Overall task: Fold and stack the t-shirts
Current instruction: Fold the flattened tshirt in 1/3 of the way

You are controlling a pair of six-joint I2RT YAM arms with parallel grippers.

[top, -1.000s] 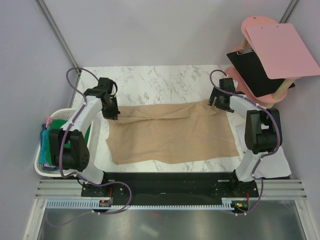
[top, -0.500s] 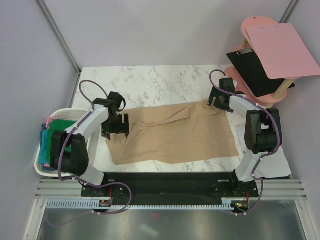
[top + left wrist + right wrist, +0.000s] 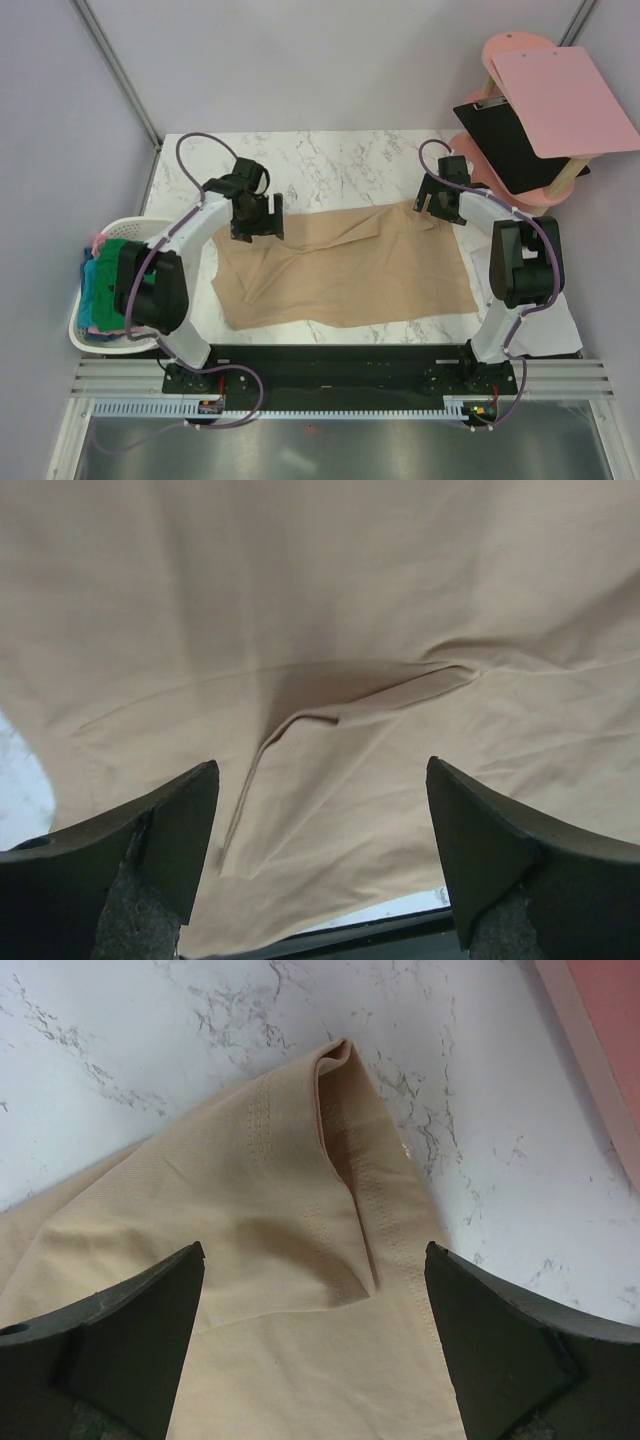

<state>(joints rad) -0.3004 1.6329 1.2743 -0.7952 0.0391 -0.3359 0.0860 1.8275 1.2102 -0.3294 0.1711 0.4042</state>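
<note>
A large tan t-shirt [image 3: 350, 270] lies spread and wrinkled across the marble table [image 3: 330, 165]. My left gripper [image 3: 252, 222] hangs open over the shirt's far left part, with nothing between its fingers [image 3: 170, 830]. Below it the left wrist view shows a raised crease [image 3: 330, 715] in the tan cloth. My right gripper [image 3: 432, 203] stands open over the shirt's far right corner, holding nothing. That corner [image 3: 335, 1110] is folded over on itself just ahead of the fingertips [image 3: 500, 1340]. Green [image 3: 125, 255], teal [image 3: 95, 295] and pink [image 3: 97, 241] t-shirts sit in the basket.
A white slatted laundry basket [image 3: 125, 222] stands off the table's left edge. At the back right a pink stool [image 3: 515, 45] carries a black clipboard [image 3: 505, 140] and a pink board [image 3: 565, 100]. A white cloth [image 3: 555, 335] lies beside the right arm's base.
My left gripper went from shut to open, let go of the shirt's far left edge and moved right over the cloth. That edge now lies slack. The right arm stayed put.
</note>
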